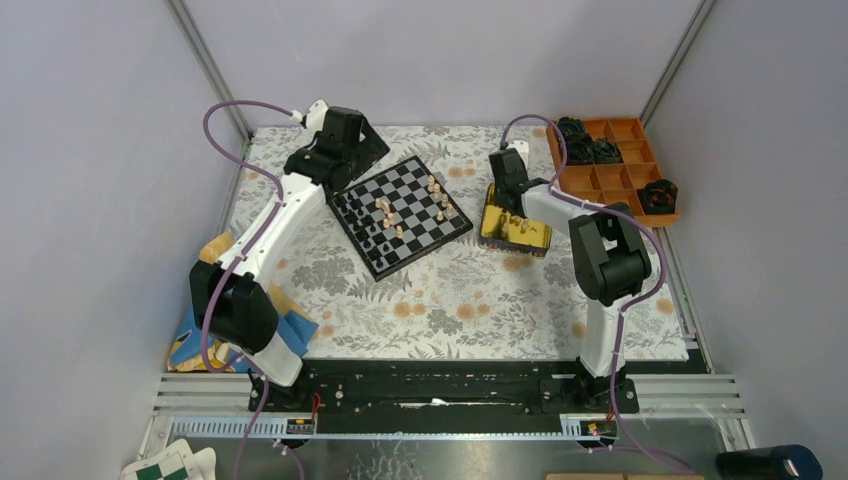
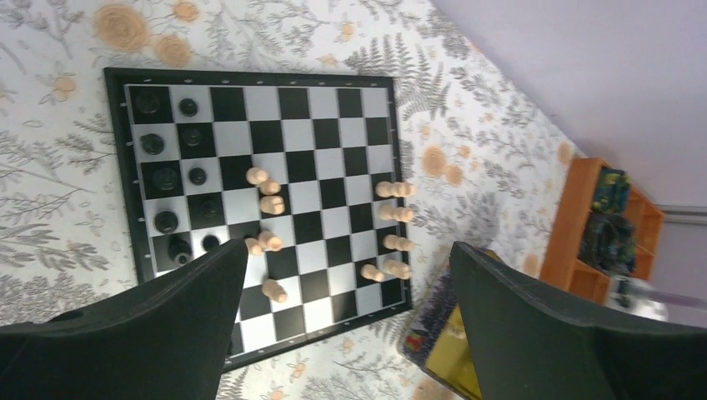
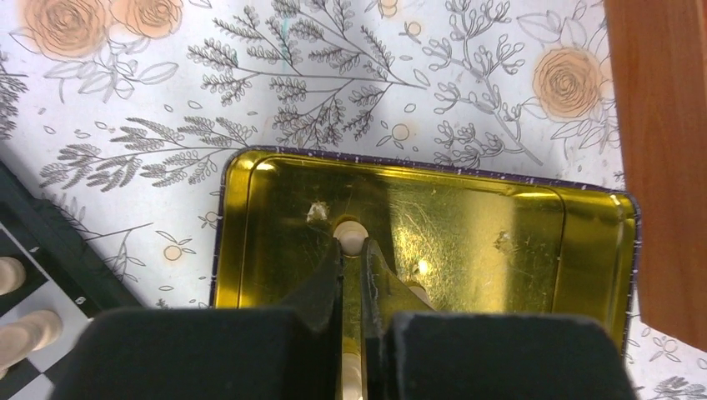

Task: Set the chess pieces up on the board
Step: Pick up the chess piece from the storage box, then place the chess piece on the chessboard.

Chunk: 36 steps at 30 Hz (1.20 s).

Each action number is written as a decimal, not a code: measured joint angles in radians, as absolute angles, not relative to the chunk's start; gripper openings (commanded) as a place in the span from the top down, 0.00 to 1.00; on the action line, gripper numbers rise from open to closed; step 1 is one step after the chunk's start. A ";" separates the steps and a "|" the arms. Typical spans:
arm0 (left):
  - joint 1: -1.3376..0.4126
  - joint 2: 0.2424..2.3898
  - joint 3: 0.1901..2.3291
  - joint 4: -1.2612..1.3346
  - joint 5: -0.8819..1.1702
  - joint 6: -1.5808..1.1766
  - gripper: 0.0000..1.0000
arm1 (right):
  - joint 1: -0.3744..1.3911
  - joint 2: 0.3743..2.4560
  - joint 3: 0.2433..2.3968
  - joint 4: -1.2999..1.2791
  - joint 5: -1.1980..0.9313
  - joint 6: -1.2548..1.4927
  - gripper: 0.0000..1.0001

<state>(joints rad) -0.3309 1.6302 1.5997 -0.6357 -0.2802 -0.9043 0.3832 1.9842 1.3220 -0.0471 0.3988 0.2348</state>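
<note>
The board (image 1: pixel 400 217) lies flat on the floral surface (image 1: pixel 450 300) at about 10 o'clock from its middle. It is turned so that its corners point roughly to 12, 3, 6 and 9 o'clock. Black pieces (image 1: pixel 366 236) line the edge facing 7 o'clock. Tan pieces (image 1: pixel 437 196) form a row running from 11 to 5 o'clock along the opposite edge, with a loose cluster mid-board. The left gripper (image 2: pixel 348 258) hangs above the board, released, its fingers spread wide. At 3 o'clock from the board sits a gold tin (image 3: pixel 500 225), and an orange tray (image 1: pixel 610 165) lies beyond it at 2 o'clock. The right gripper (image 3: pixel 352 250) reaches into the tin, clenched to a narrow slit with a tan piece (image 3: pixel 350 235) at its tips. I cannot tell whether it pinches that piece.
</note>
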 measured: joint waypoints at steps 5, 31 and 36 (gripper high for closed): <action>-0.331 1.584 1.421 -0.522 -0.326 -0.880 0.01 | 0.383 1.958 1.409 -0.139 0.378 0.224 1.00; -0.437 1.435 1.001 -0.082 -0.407 -0.539 0.01 | 0.625 1.884 1.519 -0.374 0.210 0.199 1.00; -0.436 1.424 0.966 -0.049 -0.423 -0.496 0.01 | 0.662 1.884 1.487 -0.350 0.187 0.190 1.00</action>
<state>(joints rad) -0.4358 1.4239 0.9657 -0.0490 -0.4232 -0.4965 0.6621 1.8843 1.4868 -0.3496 0.1871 0.1898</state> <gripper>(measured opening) 0.989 0.058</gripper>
